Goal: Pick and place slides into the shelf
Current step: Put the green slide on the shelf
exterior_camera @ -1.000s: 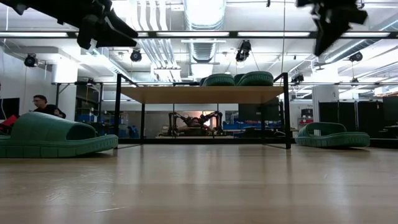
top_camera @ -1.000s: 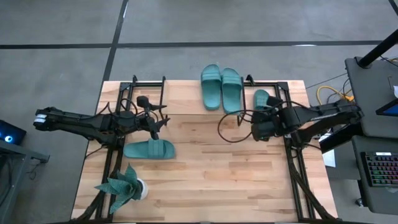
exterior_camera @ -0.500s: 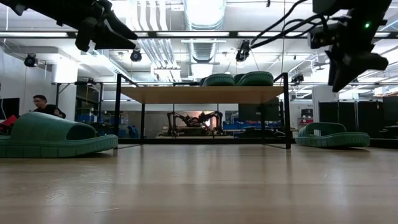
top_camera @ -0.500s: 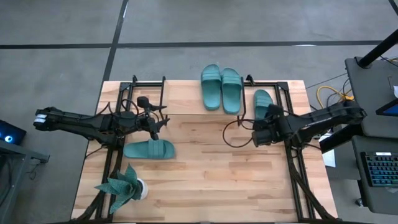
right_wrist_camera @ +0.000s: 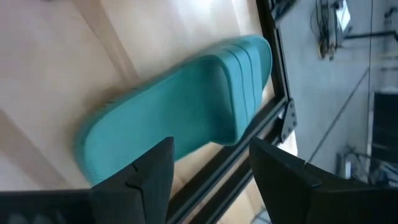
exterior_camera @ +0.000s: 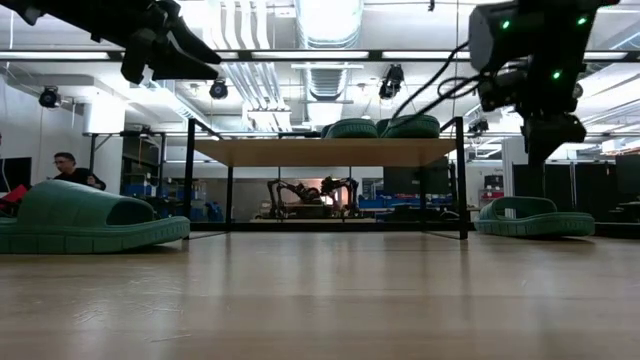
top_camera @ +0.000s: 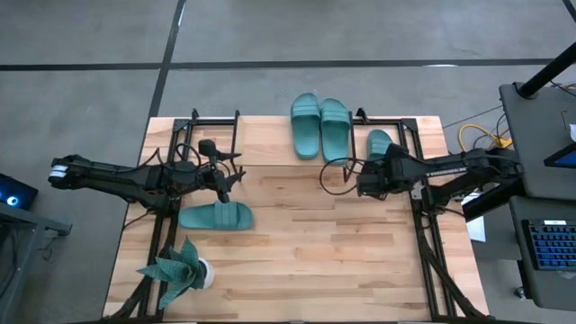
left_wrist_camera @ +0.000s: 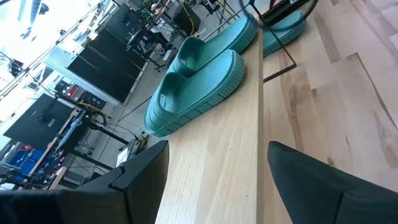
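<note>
Two slides [top_camera: 320,127] already up on the shelf [exterior_camera: 320,152]; third slide [top_camera: 378,142] on the table at far right, fourth [top_camera: 215,216] lying left of centre. Right gripper [top_camera: 364,180] poised above the third slide, fingers spread, nothing held. Left gripper [top_camera: 230,176] hovering just beyond the fourth, likewise spread; next likely a descent and squeeze across the strap.
</note>
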Available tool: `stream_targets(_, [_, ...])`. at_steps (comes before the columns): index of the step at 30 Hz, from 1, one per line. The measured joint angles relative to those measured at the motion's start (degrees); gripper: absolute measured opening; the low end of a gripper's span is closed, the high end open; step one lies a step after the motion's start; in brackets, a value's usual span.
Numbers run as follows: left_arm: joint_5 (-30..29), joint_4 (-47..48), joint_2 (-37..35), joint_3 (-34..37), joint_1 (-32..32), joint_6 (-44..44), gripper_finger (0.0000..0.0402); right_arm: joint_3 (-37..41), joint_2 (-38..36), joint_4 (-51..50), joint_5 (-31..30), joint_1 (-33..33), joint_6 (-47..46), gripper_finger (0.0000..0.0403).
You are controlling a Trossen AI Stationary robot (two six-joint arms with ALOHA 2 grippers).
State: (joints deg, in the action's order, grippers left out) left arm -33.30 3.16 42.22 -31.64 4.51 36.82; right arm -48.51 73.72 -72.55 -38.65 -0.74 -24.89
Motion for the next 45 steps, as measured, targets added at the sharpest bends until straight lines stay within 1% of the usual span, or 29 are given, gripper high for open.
stream_targets(5, [0.0, 0.0, 0.0, 0.0, 0.0, 0.0, 0.0257, -0.1, 1.3, 0.0, 0.0, -2.5, 0.6, 0.0197])
stream_targets(11, [0.0, 0.0, 0.0, 0.0, 0.0, 0.0, 0.0257, -1.9, -0.5, 2.3, 0.1, -1.2, 5.2, 0.0180])
stream_targets(14, [0.0, 0.0, 0.0, 0.0, 0.0, 0.0, 0.0257, -3.5, -2.3, 6.1, -0.1, -0.7, 6.0, 0.0170])
stream_targets(19, [0.0, 0.0, 0.0, 0.0, 0.0, 0.0, 0.0257, -5.0, -7.5, 17.6, -0.7, -0.7, 6.1, 0.0156])
stream_targets(21, [0.0, 0.2, 0.1, 0.0, 0.0, 0.0, 0.0257, -4.8, -10.3, 23.1, -3.1, -0.7, 5.5, 0.0149])
stream_targets(24, [0.0, 0.7, 0.1, 0.0, 0.0, -0.1, 0.0257, -4.1, -14.7, 29.4, -10.6, -0.8, 1.8, 0.0138])
stream_targets(26, [0.0, 0.9, 0.0, 0.0, 0.0, -0.1, 0.0257, -3.6, -17.5, 30.4, -15.3, -1.1, -2.6, 0.0129])
stream_targets(28, [0.0, 0.9, 0.0, 0.1, 0.0, -0.1, 0.0257, -3.3, -20.1, 28.8, -16.7, -2.5, -5.2, 0.0121])
stream_targets(30, [0.0, 1.0, 0.0, 0.1, 0.0, -0.1, 0.0257, -3.2, -22.5, 26.8, -13.8, -5.1, -5.7, 0.0116])
stream_targets(32, [0.0, 1.0, 0.0, 0.1, 0.0, -0.1, 0.0257, -3.2, -24.4, 24.9, -7.9, -8.6, -5.3, 0.0113])
stream_targets(34, [0.0, 1.0, 0.0, 0.1, 0.0, 0.0, 0.0257, -3.2, -25.5, 22.5, -0.7, -12.3, -3.0, 0.0112])
stream_targets(36, [0.0, 1.0, 0.0, 0.1, 0.0, 0.0, 0.0257, -3.2, -25.8, 20.4, 5.6, -15.8, 1.6, 0.0115])
stream_targets(38, [0.0, 0.9, 0.0, 0.1, 0.0, 0.2, 0.0257, -3.1, -25.2, 18.2, 10.2, -18.8, 8.4, 0.0121])
stream_targets(40, [0.0, 0.9, 0.0, 0.1, 0.0, 0.8, 0.0257, -3.1, -23.8, 16.3, 12.0, -20.8, 15.8, 0.0128])
stream_targets(45, [0.0, 0.9, 0.0, 0.1, 0.0, 1.0, 0.0257, -3.1, -19.3, 14.1, 11.8, -23.1, 31.2, 0.0141])
